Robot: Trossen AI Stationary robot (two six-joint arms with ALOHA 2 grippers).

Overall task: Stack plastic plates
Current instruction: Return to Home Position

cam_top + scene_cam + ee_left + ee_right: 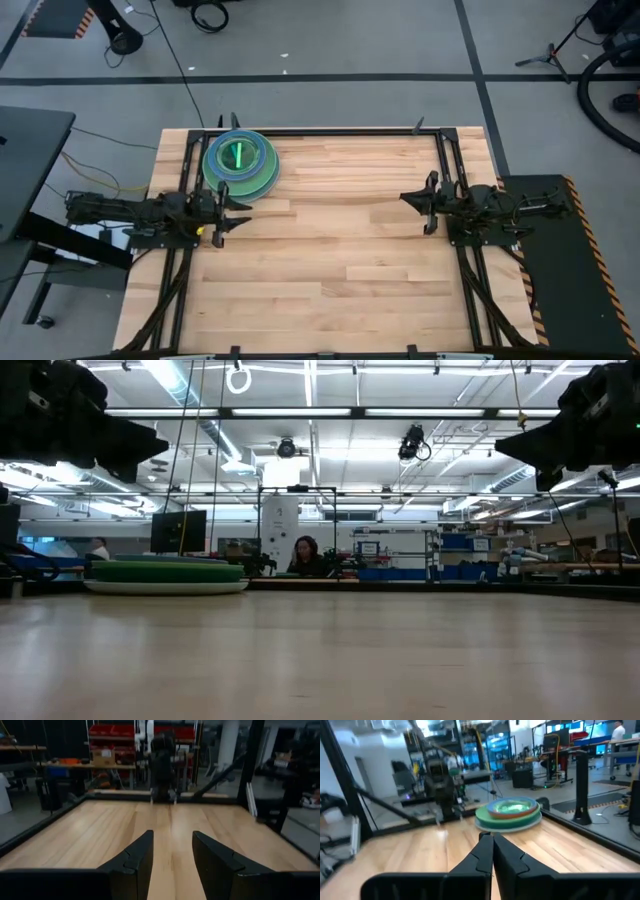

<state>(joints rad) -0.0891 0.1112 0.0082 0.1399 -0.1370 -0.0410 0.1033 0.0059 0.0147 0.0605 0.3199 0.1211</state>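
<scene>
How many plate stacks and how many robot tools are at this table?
Plate stack: 1, on the left arm's side of the table; the number of plates in it cannot be told.
Tools: 2, left tool open, right tool shut, both holding nothing.
Total: 3

Overhead and table-level cameras share the plate stack (240, 162).

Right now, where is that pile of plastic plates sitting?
In the high view the stack of plates sits at the far left corner of the table, just beyond the left tool; the right tool waits opposite.
</scene>
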